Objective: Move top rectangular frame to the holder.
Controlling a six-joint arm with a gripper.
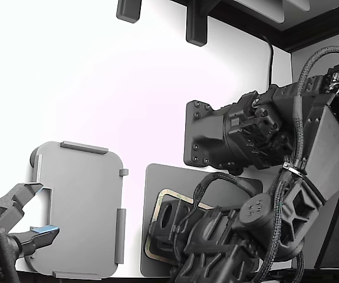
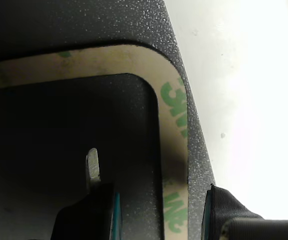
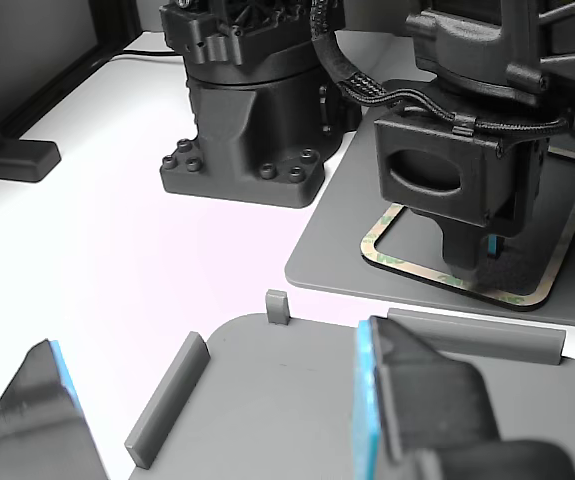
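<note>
An arm's hand (image 2: 159,210) hangs low over the frame (image 2: 176,115), its two fingers spread and straddling one long strip near a rounded corner, pinching nothing yet. In the wrist view one finger (image 2: 91,212) stands inside the frame's open centre at the lower middle of the picture, the other (image 2: 224,210) outside the strip at the lower right. The frame lies flat on a dark mat (image 1: 151,236) in the lower centre of the exterior view, half hidden by the arm; the other view shows its tan outline (image 3: 387,250) under the wrist at centre right. The holder (image 1: 78,206), a light grey tray with raised edge tabs, sits at the lower left of the exterior view, right beside the mat across a narrow strip of white table (image 1: 98,88). The frame has a visible thickness but looks very light, likely limp enough to sag or curl when lifted by one side, and the green print suggests an adhesive liner, so it may cling to the mat or peel off unevenly. The best hold is probably across the narrow strip itself, near the middle of a long side, with light pressure. A second hand (image 3: 387,400) fills the foreground of the other view.
</note>
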